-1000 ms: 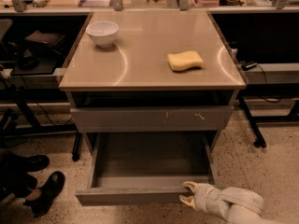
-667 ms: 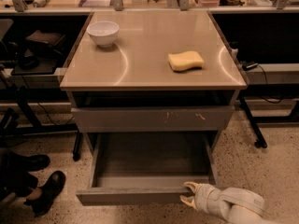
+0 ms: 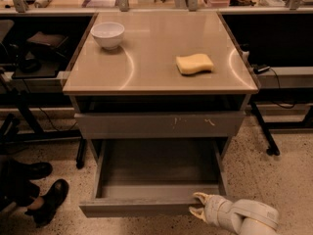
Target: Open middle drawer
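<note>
The middle drawer (image 3: 139, 208) stands pulled out at the bottom of the cabinet, its plain grey front toward me and its shallow grey tray bare inside. My gripper (image 3: 198, 204) is at the right end of that front. One pale fingertip hooks over the top rim and the other lies against the outer face, so the gripper is shut on the drawer's front edge. The white wrist runs off to the lower right.
Above the open drawer sits a larger grey front with pale scratches (image 3: 156, 125), pushed in. A white bowl (image 3: 108, 35) and a yellow sponge (image 3: 194, 63) rest on the tabletop (image 3: 146, 77). Black shoes (image 3: 46, 199) stand on the floor to the left. Table legs and cables flank both sides.
</note>
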{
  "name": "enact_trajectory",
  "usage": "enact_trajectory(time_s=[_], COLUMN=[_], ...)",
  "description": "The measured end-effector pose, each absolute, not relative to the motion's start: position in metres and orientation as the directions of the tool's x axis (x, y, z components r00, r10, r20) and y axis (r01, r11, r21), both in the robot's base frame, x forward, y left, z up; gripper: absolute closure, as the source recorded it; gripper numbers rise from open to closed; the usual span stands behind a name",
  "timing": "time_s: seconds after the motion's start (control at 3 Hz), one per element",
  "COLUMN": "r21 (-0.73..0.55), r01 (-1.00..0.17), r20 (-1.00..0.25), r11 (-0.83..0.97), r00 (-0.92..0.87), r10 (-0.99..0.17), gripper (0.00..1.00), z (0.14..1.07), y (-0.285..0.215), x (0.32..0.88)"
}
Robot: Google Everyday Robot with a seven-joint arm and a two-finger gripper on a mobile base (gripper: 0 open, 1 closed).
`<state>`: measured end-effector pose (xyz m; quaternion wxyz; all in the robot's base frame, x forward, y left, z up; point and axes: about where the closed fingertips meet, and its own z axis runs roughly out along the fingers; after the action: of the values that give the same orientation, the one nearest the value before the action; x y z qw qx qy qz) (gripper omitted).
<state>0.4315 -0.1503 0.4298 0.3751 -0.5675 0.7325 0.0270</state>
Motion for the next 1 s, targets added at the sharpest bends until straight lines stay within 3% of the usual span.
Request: enact_trajectory(time_s=[0.67, 1.0], r21=[-0.383, -0.382], r01=[-0.858, -0.860], r20=[-0.592, -0.594], r11=[0.343, 0.339], r00=[-0.057, -0.052], r10=[-0.804, -0.803], gripper=[1.00, 0.81], z=[0.425, 0.426], y=[-0.145, -0.144], x=[0.415, 0.412])
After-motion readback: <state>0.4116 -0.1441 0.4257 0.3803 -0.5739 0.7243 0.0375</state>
